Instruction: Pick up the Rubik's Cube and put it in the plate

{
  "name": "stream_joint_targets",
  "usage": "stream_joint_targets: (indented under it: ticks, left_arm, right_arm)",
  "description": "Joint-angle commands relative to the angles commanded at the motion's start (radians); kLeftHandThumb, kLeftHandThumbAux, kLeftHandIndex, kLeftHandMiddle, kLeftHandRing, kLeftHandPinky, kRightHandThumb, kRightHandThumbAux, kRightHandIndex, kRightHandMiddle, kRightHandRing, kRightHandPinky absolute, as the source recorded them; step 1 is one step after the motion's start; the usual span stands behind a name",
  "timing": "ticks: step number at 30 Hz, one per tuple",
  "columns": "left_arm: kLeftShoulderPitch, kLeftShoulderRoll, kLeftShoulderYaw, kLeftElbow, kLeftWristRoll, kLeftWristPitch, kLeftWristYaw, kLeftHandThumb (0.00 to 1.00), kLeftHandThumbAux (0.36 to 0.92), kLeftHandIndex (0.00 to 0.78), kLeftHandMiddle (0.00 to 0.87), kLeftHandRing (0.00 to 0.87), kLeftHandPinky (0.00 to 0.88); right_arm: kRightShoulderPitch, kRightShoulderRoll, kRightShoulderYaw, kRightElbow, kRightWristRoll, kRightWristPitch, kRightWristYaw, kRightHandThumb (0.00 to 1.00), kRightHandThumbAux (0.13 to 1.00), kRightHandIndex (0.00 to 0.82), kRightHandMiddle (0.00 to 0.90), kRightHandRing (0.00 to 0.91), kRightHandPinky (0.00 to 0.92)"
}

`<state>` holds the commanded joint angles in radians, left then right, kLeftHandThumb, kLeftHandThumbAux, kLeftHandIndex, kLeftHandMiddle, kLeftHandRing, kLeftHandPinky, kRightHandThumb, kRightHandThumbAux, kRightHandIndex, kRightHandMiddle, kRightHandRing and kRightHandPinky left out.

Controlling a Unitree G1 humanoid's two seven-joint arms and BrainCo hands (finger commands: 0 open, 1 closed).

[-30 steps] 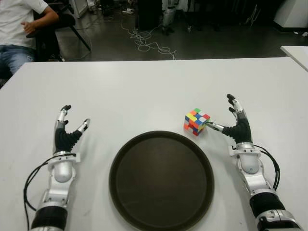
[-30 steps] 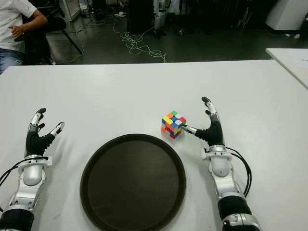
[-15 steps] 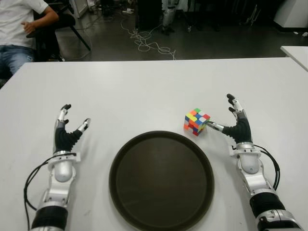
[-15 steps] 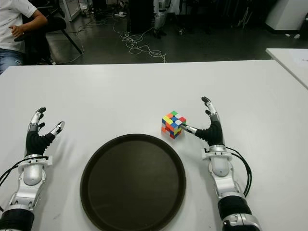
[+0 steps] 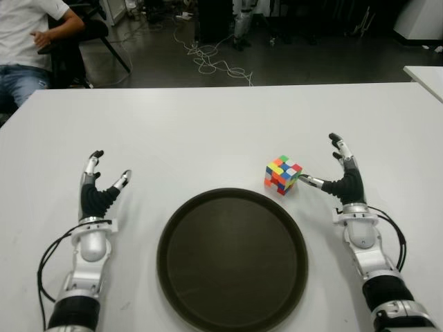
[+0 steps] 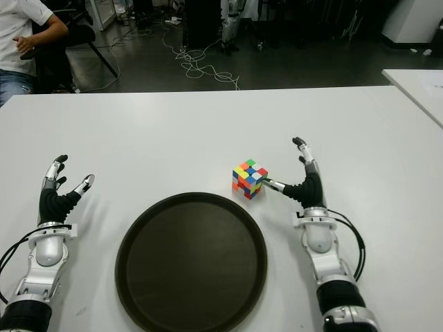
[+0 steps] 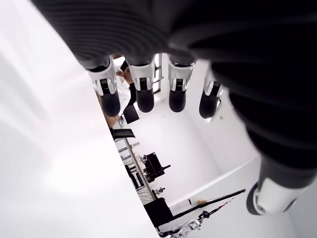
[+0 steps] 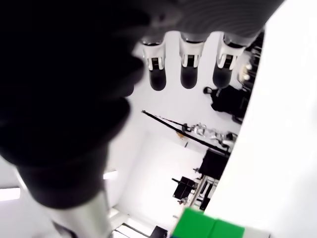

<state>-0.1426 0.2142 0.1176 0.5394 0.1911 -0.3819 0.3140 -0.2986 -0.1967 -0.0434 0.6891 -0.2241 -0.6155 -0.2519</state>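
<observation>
The Rubik's Cube [image 5: 282, 174] sits on the white tabletop [image 5: 208, 131], just beyond the far right rim of the plate [image 5: 232, 259] and not on it. The plate is round and dark, and lies between the two hands at the near edge of the tabletop.

The right hand [image 5: 344, 181] is positioned just to the right of the cube. Its fingers [image 5: 338, 147] are spread and extended upward, holding nothing. The thumb reaches toward the cube's right face, with its tip at or against that face; contact cannot be confirmed. In the right wrist view, a green corner of the cube appears beside the thumb.

The left hand [image 5: 97, 194] shows to the left of the plate, well apart from the cube, with fingers spread and holding nothing.

A seated person [image 5: 31, 38] is visible beyond the far left corner of the tabletop.
</observation>
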Motion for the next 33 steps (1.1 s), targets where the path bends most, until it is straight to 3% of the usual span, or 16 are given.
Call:
stream_joint_targets:
  ticks: [17,24,33]
  left_arm:
    - [-0.010,0.005,0.011,0.007,-0.012,0.001,-0.007,0.000,0.611,0.000,0.000,0.000,0.090]
    - [-0.074,0.000,0.045,0.068,-0.043,-0.002,0.014,0.000,0.636,0.000,0.000,0.005,0.102]
    - [-0.113,0.003,0.062,0.135,-0.034,-0.020,0.062,0.000,0.616,0.004,0.000,0.000,0.063]
  right_arm:
    - [-0.030,-0.019,0.023,-0.028,-0.011,0.010,0.037,0.000,0.886,0.004,0.004,0.000,0.016]
    - [-0.043,-0.033,0.028,-0.024,-0.018,0.014,0.048,0.000,0.886,0.014,0.013,0.000,0.018]
    - [-0.053,-0.046,0.040,-0.028,-0.021,0.021,0.063,0.000,0.835,0.011,0.002,0.000,0.013]
